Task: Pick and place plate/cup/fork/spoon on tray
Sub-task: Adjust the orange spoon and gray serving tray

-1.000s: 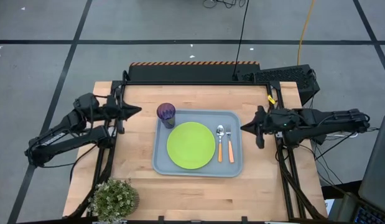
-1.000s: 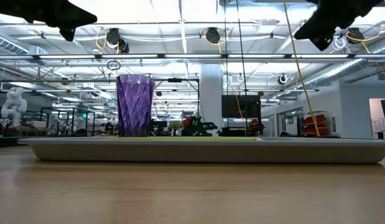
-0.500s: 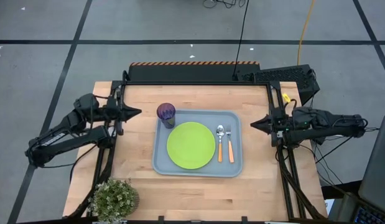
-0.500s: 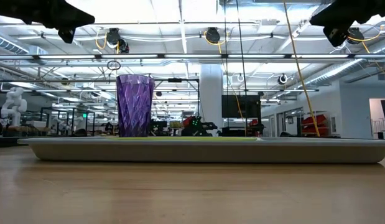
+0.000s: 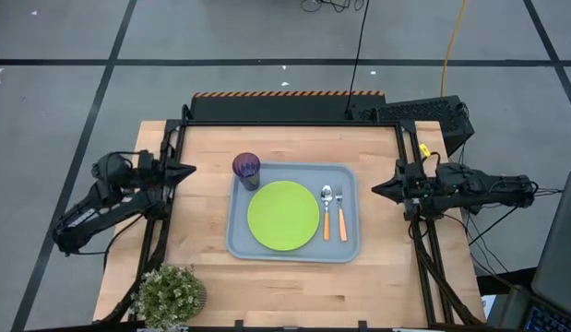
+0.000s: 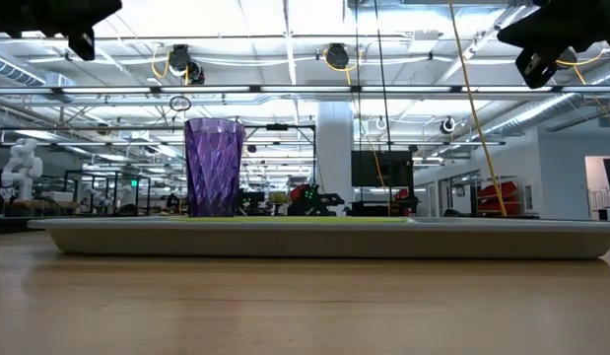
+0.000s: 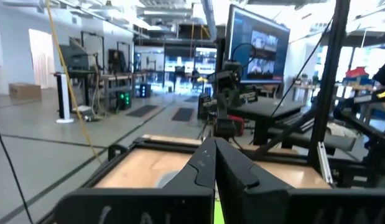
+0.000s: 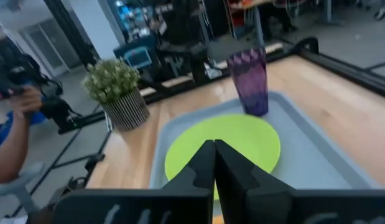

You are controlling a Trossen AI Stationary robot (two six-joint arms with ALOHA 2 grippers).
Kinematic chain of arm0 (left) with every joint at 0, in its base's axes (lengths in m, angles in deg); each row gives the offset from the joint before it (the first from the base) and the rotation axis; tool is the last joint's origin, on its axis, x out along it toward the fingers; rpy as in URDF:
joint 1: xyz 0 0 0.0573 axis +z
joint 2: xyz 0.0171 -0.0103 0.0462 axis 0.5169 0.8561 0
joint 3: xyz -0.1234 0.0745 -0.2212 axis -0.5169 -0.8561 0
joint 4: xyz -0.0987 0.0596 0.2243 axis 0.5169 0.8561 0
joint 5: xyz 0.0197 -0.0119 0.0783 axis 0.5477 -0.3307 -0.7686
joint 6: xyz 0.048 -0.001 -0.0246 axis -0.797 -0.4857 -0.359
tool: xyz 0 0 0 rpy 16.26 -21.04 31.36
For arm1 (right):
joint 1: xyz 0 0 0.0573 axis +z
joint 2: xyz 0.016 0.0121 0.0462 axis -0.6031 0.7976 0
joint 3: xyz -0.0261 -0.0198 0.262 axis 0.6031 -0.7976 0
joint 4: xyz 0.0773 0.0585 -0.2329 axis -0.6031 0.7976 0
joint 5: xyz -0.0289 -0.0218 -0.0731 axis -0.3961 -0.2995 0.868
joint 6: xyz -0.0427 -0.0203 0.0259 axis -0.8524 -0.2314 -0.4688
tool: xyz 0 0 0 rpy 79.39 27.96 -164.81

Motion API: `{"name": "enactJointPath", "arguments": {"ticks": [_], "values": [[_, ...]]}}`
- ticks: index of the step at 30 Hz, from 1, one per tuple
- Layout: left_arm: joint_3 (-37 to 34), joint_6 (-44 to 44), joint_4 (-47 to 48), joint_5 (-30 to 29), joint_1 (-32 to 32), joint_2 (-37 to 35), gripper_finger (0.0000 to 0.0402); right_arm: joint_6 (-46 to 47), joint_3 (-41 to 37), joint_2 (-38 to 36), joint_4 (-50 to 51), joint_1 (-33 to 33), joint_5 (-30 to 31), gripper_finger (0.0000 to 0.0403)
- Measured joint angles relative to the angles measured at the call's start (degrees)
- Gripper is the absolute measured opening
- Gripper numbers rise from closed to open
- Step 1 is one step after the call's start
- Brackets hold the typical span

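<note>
All four tableware pieces lie on the tray [image 5: 294, 247], which sits mid-counter [image 5: 202, 267]; judged from this, nothing is left to carry. Lime-green plate [image 5: 283, 215] at the tray's centre. Purple cup [image 5: 246, 169] upright at the tray's far-left corner, just beside the plate's rim. Spoon [image 5: 326, 210] and fork [image 5: 339, 212] side by side on the tray's right strip, right of the plate; spoon nearer the plate, fork outboard. Both run near-to-far, silver heads at the far end, orange handles toward the near edge. Left gripper [image 5: 185, 170] is clenched and empty, poised over the counter's left edge, level with the cup and well apart from the tray. Right gripper [image 5: 377, 188] is clenched and empty at the counter's right edge, pointing left toward the fork; it is the closer arm to the utensils, the left arm closer to the cup. Any further reach would go inward from either side toward the tray. Count: one tray, one plate, one cup, one fork, one spoon. One potted plant [image 5: 169, 295] stands at the near-left corner of the counter.
</note>
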Motion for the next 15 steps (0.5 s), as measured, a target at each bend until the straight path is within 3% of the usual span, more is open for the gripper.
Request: {"name": "enactJointPath", "arguments": {"ticks": [9, 15], "values": [[-4.94, 4.98, -5.13, 0.31, -0.02, -1.19, 0.0001, 0.97, -4.09, -7.51, -1.78, 0.00, 0.09, 0.0000], [-5.87, 5.86, -8.41, 3.80, 0.00, -1.17, 0.0003, 2.36, -10.70, -10.95, -7.29, 0.00, 0.04, 0.0000]]}}
